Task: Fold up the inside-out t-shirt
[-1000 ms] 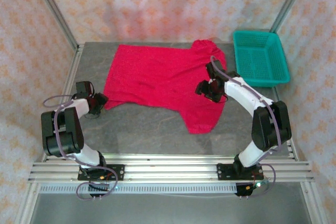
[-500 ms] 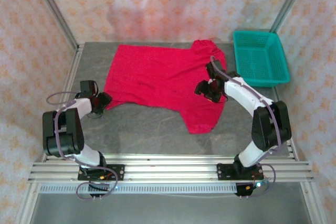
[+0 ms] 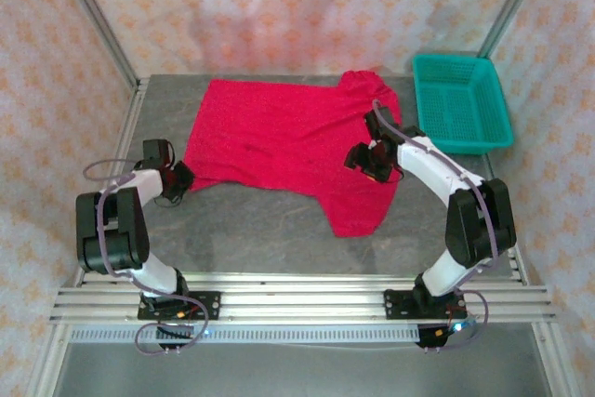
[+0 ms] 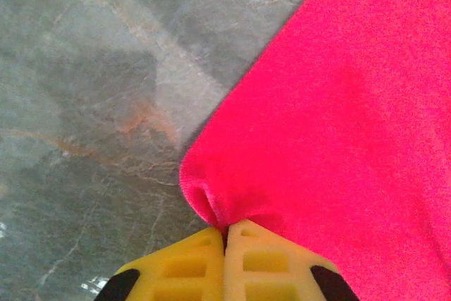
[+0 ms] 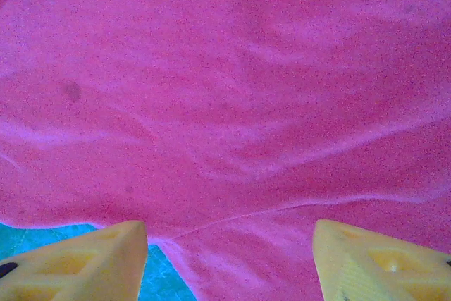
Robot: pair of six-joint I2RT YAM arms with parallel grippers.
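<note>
Table (image 3: pixel 270 220): grey veined top. Your two arms are bolted at its near edge.

T-shirt (image 3: pixel 279 141): red, spread mostly flat over the far half of the table, from left of centre across to the right. One part trails toward the near side, right of centre. There are soft wrinkles in the right portion.

Basket (image 3: pixel 462 104): teal, in the far right corner, near the shirt's right end.

Your left gripper (image 4: pixel 225 234) is at the shirt's near-left corner. Its yellow fingers (image 4: pixel 183 266) are pressed together with a pinch of the cloth corner caught between them. The fabric puckers where it enters the grip, and bare table lies to the left of it.

Your right gripper (image 5: pixel 229 234) is over the shirt's right portion. Its yellow fingers (image 5: pixel 84 259) are spread wide and grip nothing, with wrinkled red cloth below. You cannot tell whether the tips touch the fabric.
</note>
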